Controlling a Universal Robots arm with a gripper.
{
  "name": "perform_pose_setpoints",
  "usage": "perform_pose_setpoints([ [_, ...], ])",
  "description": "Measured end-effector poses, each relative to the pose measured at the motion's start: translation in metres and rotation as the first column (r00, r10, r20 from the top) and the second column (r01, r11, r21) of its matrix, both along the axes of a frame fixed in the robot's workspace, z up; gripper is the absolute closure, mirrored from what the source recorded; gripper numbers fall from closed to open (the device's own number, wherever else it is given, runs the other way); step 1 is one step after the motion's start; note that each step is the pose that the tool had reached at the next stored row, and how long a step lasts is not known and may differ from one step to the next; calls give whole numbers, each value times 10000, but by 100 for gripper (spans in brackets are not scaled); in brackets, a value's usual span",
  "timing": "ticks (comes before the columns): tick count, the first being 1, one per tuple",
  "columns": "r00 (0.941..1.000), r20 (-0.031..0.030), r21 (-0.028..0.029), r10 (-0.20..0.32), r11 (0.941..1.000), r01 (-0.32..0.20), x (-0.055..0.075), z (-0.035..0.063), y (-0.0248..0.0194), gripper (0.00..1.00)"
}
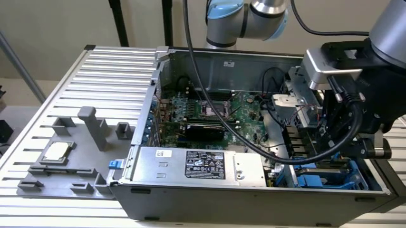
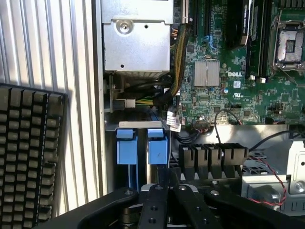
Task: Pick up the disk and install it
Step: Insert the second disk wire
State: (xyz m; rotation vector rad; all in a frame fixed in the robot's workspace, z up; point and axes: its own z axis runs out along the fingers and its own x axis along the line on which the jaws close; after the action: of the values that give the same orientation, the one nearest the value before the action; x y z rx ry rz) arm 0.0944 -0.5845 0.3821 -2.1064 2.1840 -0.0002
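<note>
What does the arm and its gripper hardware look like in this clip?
The arm has silver-grey segments with a pale blue joint cap. Thick black cables loop down from it over the open computer case. A silver block sits at the wrist, and the gripper is black metal with visible screws.

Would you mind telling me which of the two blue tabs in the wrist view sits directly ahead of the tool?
The blue tab nearer the green circuit board, at; the tool lines up beneath it, while the other tab lies beside the ribbed table.
</note>
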Motion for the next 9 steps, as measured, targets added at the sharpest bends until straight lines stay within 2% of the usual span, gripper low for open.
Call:
perform_pose_setpoints([
  [1, 10000, 0, 1, 0, 10000, 0, 7, 22, 0, 88],
  [3, 10000, -1, 3, 0, 10000, 0, 32, 46, 0, 76],
  [6, 10000, -4, 1, -1, 10000, 1, 102, 51, 1, 70],
  [7, 10000, -4, 1, -1, 10000, 1, 128, 51, 1, 63],
  [9, 10000, -5, 1, -1, 10000, 1, 186, 51, 1, 63],
])
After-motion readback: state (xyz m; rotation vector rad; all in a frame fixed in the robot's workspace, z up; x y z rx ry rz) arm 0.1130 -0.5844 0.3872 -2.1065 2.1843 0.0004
